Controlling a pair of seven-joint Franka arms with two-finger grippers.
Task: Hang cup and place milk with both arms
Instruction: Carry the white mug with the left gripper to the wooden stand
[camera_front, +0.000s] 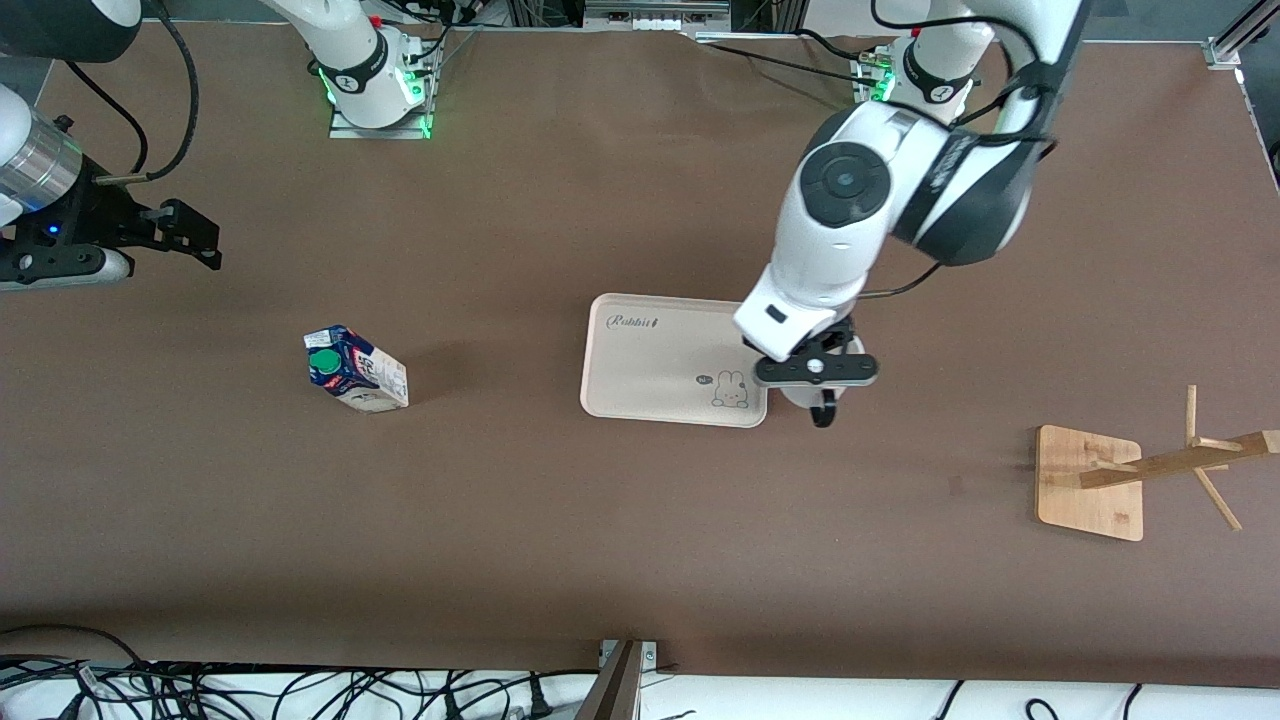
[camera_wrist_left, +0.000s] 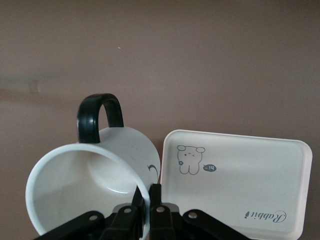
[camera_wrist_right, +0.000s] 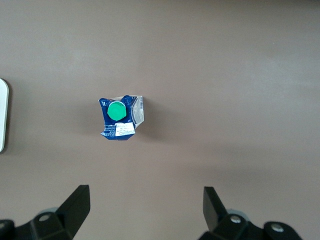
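Front view: brown table (camera_front: 620, 540) with the two arm bases along its top edge. Left arm reaches down toward the middle of the table; left gripper (camera_front: 818, 385) sits just beside the tray (camera_front: 650, 365), at the tray's edge toward the left arm's end. Cup (camera_front: 800, 398) mostly hidden under the gripper here, only a sliver of white and the dark handle showing.

Left wrist view: cup (camera_wrist_left: 95, 185) seen from its open mouth, white inside, black handle arching off its side, part of a black mark on the outer wall. Left gripper (camera_wrist_left: 147, 200) has its fingers (camera_wrist_left: 156, 197) pinched on the cup's rim wall, one inside, one outside. Tray (camera_wrist_left: 235, 180) lies right beside the cup, cream, rabbit drawing and "Rabbit" lettering on it; nothing on it.

Milk (camera_front: 356, 369) stands on the table well apart from the tray, toward the right arm's end, green cap up. Right wrist view: milk (camera_wrist_right: 120, 117) seen from above, blue and white, cap centred; an edge of the tray (camera_wrist_right: 3, 115) at the frame border.

Right gripper (camera_front: 190, 235) hangs above the table near that end, fingers (camera_wrist_right: 75, 205) spread wide, holding nothing; the right arm waits.

Wooden rack (camera_front: 1095, 480) stands toward the left arm's end: flat base, post with pegs.
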